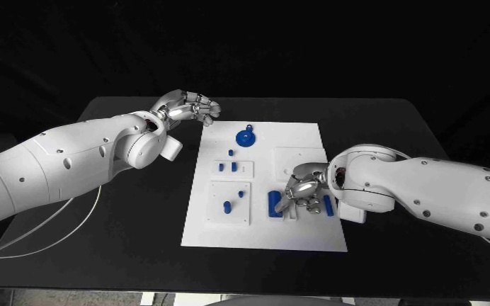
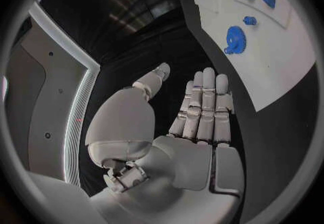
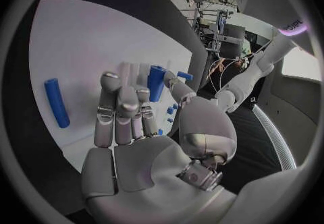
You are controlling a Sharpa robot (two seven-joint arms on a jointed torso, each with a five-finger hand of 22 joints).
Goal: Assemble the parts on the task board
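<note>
The white board (image 1: 306, 139) lies mid-table with bare black table (image 1: 122, 228) all round; the left hand (image 1: 189, 108) hangs off its far left corner, fingers together and empty, while the right hand (image 1: 304, 191) curls over blue pieces (image 1: 275, 203) near the right edge, grip unclear.

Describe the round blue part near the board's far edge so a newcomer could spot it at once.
Start at the white task board mid-table and look to its far edge, near the left hand. There lies the blue gear: the one round, toothed disc, while the other blue parts are small blocks, pegs or bars.
</note>
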